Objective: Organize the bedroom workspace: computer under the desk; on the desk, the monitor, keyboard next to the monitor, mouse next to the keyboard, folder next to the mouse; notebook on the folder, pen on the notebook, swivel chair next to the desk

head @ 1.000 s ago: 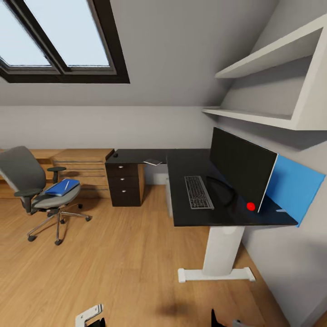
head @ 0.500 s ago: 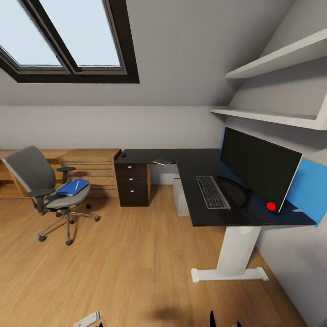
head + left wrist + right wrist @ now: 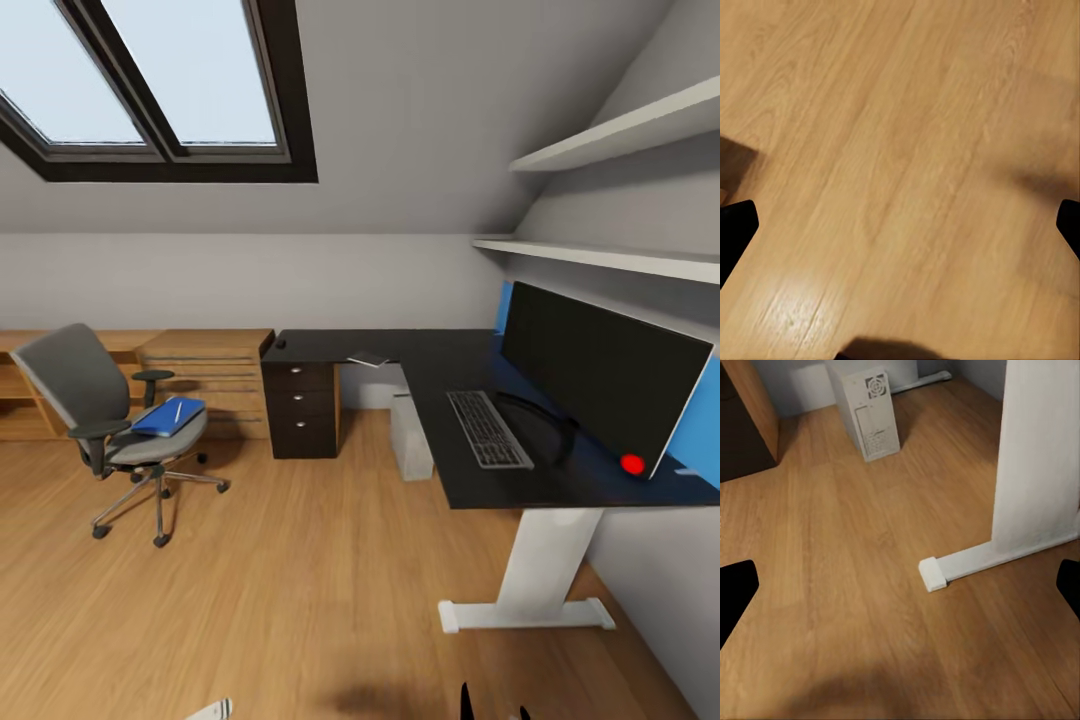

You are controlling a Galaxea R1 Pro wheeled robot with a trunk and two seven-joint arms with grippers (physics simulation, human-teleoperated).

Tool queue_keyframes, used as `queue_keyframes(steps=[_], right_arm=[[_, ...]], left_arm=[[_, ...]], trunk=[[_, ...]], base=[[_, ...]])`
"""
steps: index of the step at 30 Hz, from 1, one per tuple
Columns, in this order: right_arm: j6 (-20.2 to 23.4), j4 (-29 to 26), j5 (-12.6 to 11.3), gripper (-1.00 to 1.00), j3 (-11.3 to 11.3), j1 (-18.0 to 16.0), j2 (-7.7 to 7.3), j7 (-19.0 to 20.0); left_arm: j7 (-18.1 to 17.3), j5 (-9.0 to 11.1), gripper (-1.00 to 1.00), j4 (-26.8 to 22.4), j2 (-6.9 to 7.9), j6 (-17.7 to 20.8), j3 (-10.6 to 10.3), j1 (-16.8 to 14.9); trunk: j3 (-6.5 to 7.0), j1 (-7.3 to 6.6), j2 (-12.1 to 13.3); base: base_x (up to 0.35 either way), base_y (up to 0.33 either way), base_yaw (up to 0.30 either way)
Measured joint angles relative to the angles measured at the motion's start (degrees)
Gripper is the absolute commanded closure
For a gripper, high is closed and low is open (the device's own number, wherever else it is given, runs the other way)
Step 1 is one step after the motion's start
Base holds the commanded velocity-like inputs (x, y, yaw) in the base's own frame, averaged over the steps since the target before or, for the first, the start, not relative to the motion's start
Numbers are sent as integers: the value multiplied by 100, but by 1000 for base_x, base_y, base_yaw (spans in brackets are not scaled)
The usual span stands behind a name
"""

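Folder (image 3: 167,417) lay on the swivel chair (image 3: 105,420) at nine o'clock, pen (image 3: 177,411) atop it. Keyboard (image 3: 488,429) sat before the monitor (image 3: 600,375) on the desk (image 3: 470,465) at three o'clock, computer (image 3: 866,411) beneath. Both grippers' fingers (image 3: 735,232) (image 3: 735,592) spread wide, holding nothing.

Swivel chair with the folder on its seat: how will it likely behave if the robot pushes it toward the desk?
The swivel chair stands on a star base with casters on smooth wood floor, so it should roll easily, perhaps veering or spinning. A push high on the tall back may rock it. The folder and pen lie loose on the seat and could slide.
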Motion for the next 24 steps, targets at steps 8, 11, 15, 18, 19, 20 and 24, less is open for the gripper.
queue_keyframes(steps=[8,11,15,18,19,20,24], right_arm=[[-5,1,6,-100,10,-1,35,0],[-6,6,9,-100,12,-1,65,0],[-2,9,13,-100,21,-1,117,7],[24,82,70,-100,15,0,125,12],[25,88,88,-100,16,0,125,12],[25,93,102,-100,14,0,125,11],[43,127,166,-100,7,0,126,16]], left_arm=[[1,0,-100,4,-1,0,0,1],[2,0,-100,5,-2,0,0,1],[2,0,-100,8,-8,5,-6,1],[1,0,-100,28,-10,8,-9,0],[1,0,-100,38,-11,8,-11,0],[0,0,-100,53,-11,6,-12,0],[-8,1,-100,217,-9,0,-10,0]], trunk=[[0,-1,0],[0,-1,0],[0,-1,0],[0,-1,0],[0,-1,0],[0,-1,0],[17,-22,38]], base=[[308,0,74],[324,0,215],[325,0,173],[326,0,29],[326,0,9],[326,0,7],[326,10,3]])
